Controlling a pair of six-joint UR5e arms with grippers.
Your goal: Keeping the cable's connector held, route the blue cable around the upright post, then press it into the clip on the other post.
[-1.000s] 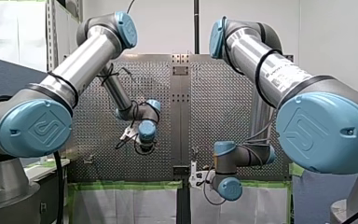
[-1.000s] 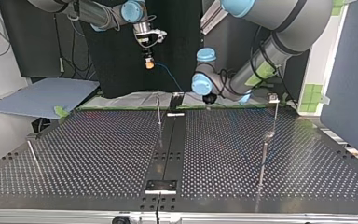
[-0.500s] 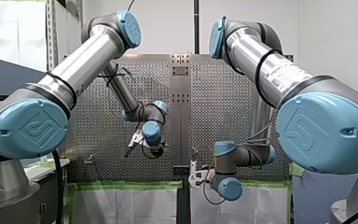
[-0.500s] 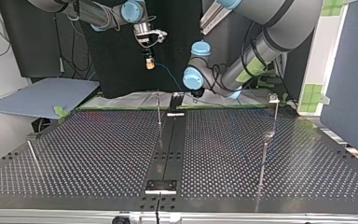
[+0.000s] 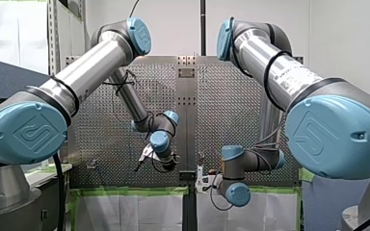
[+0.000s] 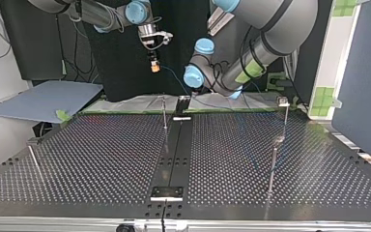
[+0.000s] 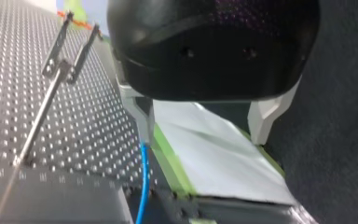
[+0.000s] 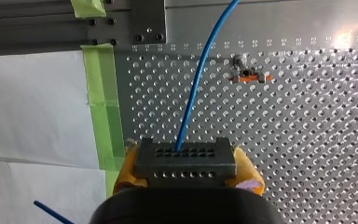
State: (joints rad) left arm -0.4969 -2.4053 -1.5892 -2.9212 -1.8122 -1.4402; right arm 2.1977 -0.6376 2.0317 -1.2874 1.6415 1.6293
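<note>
Step in hand, by my read: left gripper [image 7: 201, 135] lining up on the blue cable [image 7: 143, 182], routing not begun. Its fingers stand apart, with the cable just beside one and unclamped. Right gripper [image 8: 189, 169] is clamped on the connector [image 8: 185, 156], beyond the table [image 6: 101, 159] far edge in the top view. Next: close on the cable and carry it round the upright post [image 6: 164, 113], probably this one. No containers show.
</note>
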